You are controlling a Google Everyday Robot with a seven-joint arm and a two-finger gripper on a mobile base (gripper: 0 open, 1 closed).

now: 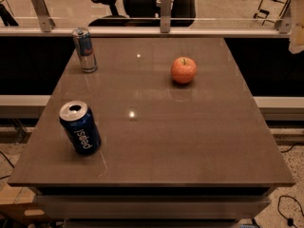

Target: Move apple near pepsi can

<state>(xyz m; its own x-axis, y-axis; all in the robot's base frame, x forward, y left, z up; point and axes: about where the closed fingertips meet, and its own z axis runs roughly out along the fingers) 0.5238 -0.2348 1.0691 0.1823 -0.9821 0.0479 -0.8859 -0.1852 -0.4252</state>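
Brown square bench (190, 137), glossy top, two small light glints on it. Behind its far edge runs a pale rail (142, 31) with upright posts, and a dark office chair (137, 1) stands beyond that. The claw (297, 27) is a pale shape cut off by the frame, off the bench past the far right corner, touching nothing; whether it is open or closed I cannot tell. The pepsi can (80, 128) stands near the left edge toward the front left corner, silver top showing, lettering facing front. A slim silver-and-blue can (85, 50) stands upright at the far left corner. The apple (184, 70) sits stem up, right of centre toward the far edge, well apart from both cans.
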